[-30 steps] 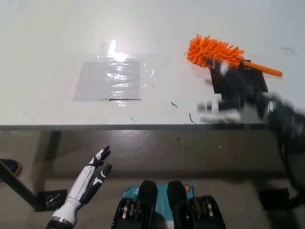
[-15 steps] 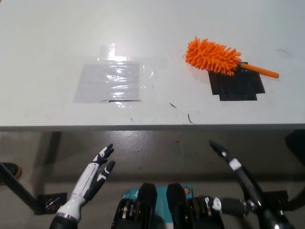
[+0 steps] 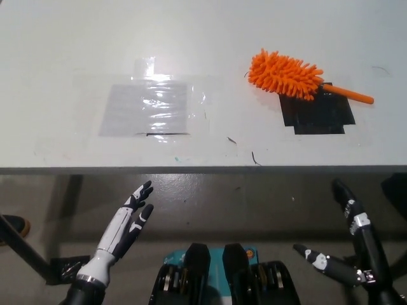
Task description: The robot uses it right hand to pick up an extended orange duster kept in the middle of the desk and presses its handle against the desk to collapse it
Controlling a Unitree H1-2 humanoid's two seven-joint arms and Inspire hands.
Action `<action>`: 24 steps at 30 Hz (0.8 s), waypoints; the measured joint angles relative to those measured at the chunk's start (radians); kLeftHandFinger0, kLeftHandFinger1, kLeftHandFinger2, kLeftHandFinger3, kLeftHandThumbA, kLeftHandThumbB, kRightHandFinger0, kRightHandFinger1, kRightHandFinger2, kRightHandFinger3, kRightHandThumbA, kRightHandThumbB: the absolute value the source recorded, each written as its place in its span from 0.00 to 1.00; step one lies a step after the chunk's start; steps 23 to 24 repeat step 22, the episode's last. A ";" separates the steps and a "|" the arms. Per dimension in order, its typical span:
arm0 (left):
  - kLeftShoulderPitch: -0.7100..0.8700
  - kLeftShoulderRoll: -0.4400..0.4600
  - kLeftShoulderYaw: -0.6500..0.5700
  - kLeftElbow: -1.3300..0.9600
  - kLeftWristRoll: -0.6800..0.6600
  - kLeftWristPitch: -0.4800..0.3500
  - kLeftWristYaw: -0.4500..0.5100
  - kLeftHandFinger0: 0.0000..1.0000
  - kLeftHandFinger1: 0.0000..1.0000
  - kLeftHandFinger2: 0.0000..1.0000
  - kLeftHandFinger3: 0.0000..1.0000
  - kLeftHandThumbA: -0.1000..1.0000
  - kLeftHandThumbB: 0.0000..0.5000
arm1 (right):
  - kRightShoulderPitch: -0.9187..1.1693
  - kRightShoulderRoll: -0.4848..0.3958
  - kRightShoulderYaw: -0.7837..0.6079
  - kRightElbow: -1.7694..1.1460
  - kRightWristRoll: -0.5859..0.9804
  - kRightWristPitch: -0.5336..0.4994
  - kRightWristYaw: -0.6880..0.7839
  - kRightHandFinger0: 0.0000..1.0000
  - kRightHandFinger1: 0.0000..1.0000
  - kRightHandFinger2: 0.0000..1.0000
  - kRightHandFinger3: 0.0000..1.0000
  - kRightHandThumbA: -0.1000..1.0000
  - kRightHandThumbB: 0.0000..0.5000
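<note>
The surface (image 3: pixel 76 38) fills the upper frame, unchanged. At the upper right the orange duster (image 3: pixel 285 75) lies where it lay a second ago, head beside a black patch (image 3: pixel 318 113), short handle pointing right. The right robot hand (image 3: pixel 350 244), then blurred over that patch, has been withdrawn to the lower right, fingers spread and empty; the duster has been let go. The left robot hand (image 3: pixel 126 225) rests at lower left, fingers apart
</note>
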 measured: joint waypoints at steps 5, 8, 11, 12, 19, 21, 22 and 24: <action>0.011 0.000 -0.005 -0.016 -0.001 -0.001 0.002 1.00 1.00 1.00 1.00 1.00 1.00 | -0.011 -0.004 -0.005 0.053 0.034 -0.008 -0.011 1.00 1.00 1.00 1.00 1.00 0.25; 0.026 0.001 -0.009 -0.030 -0.001 -0.001 0.004 1.00 1.00 1.00 1.00 1.00 1.00 | -0.012 -0.005 -0.004 0.074 0.040 -0.012 -0.016 1.00 1.00 1.00 1.00 1.00 0.31; 0.035 0.001 -0.010 -0.036 0.000 -0.001 0.004 1.00 1.00 1.00 1.00 1.00 1.00 | -0.012 -0.005 -0.004 0.090 0.042 -0.016 -0.021 1.00 1.00 1.00 1.00 1.00 0.34; 0.036 0.001 -0.010 -0.036 0.000 -0.001 0.004 1.00 1.00 1.00 1.00 1.00 1.00 | -0.012 -0.005 -0.004 0.093 0.042 -0.016 -0.022 1.00 1.00 1.00 1.00 1.00 0.34; 0.039 0.002 -0.010 -0.043 0.000 -0.001 0.004 1.00 1.00 1.00 1.00 1.00 1.00 | -0.014 -0.009 0.009 0.117 0.059 -0.020 -0.024 1.00 1.00 1.00 1.00 1.00 0.46; 0.045 0.002 -0.010 -0.048 0.000 -0.001 0.004 1.00 1.00 1.00 1.00 1.00 1.00 | -0.014 -0.011 0.016 0.127 0.064 -0.022 -0.023 1.00 1.00 1.00 1.00 1.00 0.46; 0.046 0.002 -0.010 -0.049 0.000 -0.001 0.004 1.00 1.00 1.00 1.00 1.00 1.00 | -0.014 -0.011 0.017 0.129 0.065 -0.023 -0.023 1.00 1.00 1.00 1.00 1.00 0.46; 0.046 0.002 -0.010 -0.049 0.000 -0.001 0.004 1.00 1.00 1.00 1.00 1.00 1.00 | -0.014 -0.011 0.017 0.129 0.065 -0.023 -0.023 1.00 1.00 1.00 1.00 1.00 0.46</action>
